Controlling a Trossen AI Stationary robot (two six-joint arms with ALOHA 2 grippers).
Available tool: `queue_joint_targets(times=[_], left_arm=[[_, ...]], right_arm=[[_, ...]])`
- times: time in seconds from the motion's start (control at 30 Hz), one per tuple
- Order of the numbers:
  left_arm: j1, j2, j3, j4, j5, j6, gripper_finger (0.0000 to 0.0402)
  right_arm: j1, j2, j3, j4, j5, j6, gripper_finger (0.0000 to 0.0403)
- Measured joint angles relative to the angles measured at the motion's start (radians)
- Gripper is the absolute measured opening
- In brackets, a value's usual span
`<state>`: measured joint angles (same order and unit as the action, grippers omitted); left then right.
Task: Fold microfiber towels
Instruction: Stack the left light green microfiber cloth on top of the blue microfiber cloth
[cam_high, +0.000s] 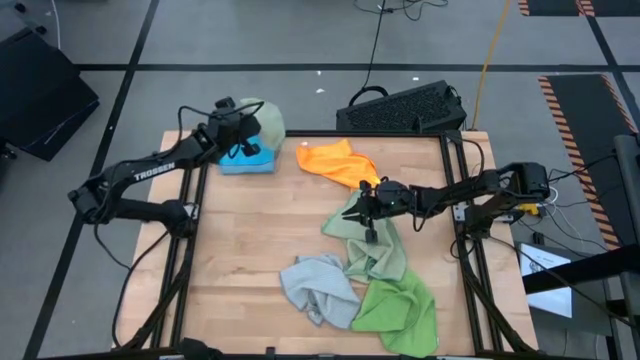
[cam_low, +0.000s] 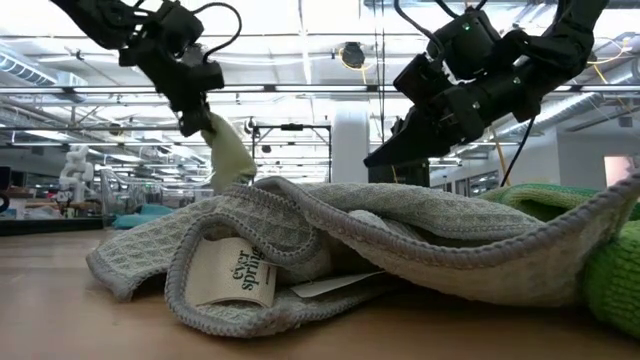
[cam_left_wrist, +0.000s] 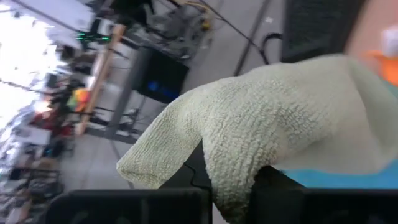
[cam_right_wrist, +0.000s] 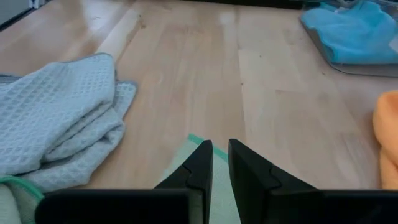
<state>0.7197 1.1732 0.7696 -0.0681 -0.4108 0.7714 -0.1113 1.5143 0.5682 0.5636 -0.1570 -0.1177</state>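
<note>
Spreading across most of the high view is the wooden table (cam_high: 250, 230), framed by dark rails, with a bulky black case (cam_high: 405, 108) lying on the floor just past its far edge. At the far-left corner sits what looks like a shallow tray (cam_right_wrist: 357, 67), though its rim is only partly visible; the bright blue towel (cam_high: 247, 161) lies in it, folded flat. The other cloths lie loose on the right half of the table: the bright green towel (cam_high: 400, 310) crumpled at the near edge, the light grey towel (cam_high: 318, 285) bunched just beside it with a white label showing in the low view, a pale sage green towel (cam_high: 372, 245) rumpled between these and the orange towel (cam_high: 338, 162), which lies spread near the far edge. A second pale sage green towel (cam_high: 265, 125) hangs over the blue one, lifted off the table; its nubby corner droops in a soft point. The left gripper (cam_high: 243, 136) is above the tray with its fingers closed tight on this lifted sage cloth, a fold of fabric pinched between them. The right gripper (cam_high: 362, 211) hovers low over the middle of the table at the far end of the sage towel there, its fingers drawn narrow with only a thin gap, and it seems to hold nothing.
</note>
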Motion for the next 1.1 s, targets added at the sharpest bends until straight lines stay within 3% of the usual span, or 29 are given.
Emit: queue_joint_targets(times=[0.13, 0.63, 0.8, 0.87, 0.97, 1.1], left_arm=[[-0.001, -0.012, 0.001, -0.105, 0.093, -0.012, 0.0023], [0.034, -0.008, 0.0, -0.439, 0.054, -0.028, 0.0024], [0.061, 0.002, 0.0, -0.469, 0.096, -0.047, 0.0024], [0.066, 0.011, 0.0, -0.465, 0.054, -0.027, 0.0024], [0.064, 0.019, -0.001, -0.358, -0.001, -0.014, 0.0024], [0.045, 0.018, 0.0, -0.306, 0.022, 0.047, 0.0024]], right_arm=[[-0.009, 0.0, 0.0, -0.003, -0.001, -0.003, 0.0045], [-0.02, 0.0, 0.0, -0.016, -0.004, -0.001, 0.0045], [-0.02, 0.0, 0.0, -0.015, -0.005, -0.022, 0.0045], [-0.02, 0.0, 0.0, -0.015, -0.005, -0.025, 0.0045], [-0.02, 0.0, 0.0, -0.014, -0.005, -0.028, 0.0045], [-0.02, 0.0, 0.0, -0.015, -0.005, -0.029, 0.0045]])
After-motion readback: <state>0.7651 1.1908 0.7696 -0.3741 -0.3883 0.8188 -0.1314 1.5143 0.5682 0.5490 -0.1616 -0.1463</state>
